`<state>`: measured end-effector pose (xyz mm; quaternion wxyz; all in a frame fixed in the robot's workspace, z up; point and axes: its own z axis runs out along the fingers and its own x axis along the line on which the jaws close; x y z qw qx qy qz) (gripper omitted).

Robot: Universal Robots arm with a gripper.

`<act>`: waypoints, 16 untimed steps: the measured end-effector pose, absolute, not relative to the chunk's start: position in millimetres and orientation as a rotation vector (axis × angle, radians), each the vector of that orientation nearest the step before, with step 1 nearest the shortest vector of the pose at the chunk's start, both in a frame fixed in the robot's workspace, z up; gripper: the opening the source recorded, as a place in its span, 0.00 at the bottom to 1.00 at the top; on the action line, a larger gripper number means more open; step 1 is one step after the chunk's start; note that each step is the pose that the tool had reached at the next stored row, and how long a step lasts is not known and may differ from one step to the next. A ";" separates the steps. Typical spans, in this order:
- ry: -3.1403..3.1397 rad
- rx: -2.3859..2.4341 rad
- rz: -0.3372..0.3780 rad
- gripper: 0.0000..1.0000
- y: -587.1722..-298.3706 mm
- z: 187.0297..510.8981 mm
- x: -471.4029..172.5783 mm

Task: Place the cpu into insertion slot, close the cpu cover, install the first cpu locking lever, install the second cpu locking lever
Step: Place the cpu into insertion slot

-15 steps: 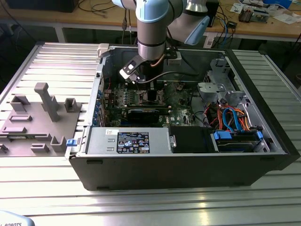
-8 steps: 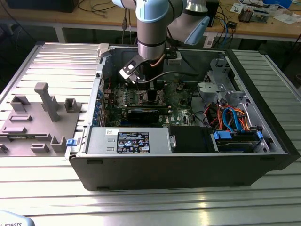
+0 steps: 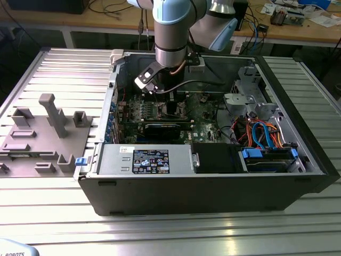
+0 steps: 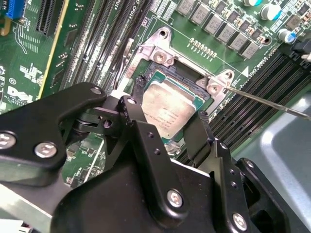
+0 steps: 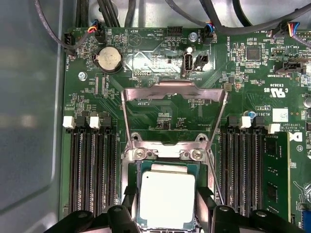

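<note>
The cpu point(image 5: 166, 199) point(image 4: 170, 108), a flat square chip with a silver-grey top, lies in the insertion slot point(image 5: 165, 154) point(image 4: 181, 73) on the green motherboard. In both wrist views my gripper point(image 5: 166, 208) point(image 4: 165, 115) straddles it, with one black finger point(image 5: 130, 206) point(image 4: 130, 106) against each of two opposite edges. The cpu cover point(image 5: 175, 91), a silvery frame, stands swung open behind the slot. A thin wire locking lever point(image 4: 272, 101) point(image 5: 215, 179) sticks out unlatched beside the slot. In the exterior view the gripper point(image 3: 169, 106) reaches down into the open computer case point(image 3: 213, 189).
Black memory slots point(image 5: 90, 170) point(image 5: 243, 170) flank the socket closely on both sides. The power supply point(image 3: 144, 160) and a drive bay with blue and orange cables point(image 3: 261, 136) fill the case's near side. A grey fixture block point(image 3: 48, 133) stands on the exterior view's left.
</note>
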<state>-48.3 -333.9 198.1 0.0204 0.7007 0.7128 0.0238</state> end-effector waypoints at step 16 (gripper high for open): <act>2.289 2.091 0.075 0.59 -333.9 198.2 -52.8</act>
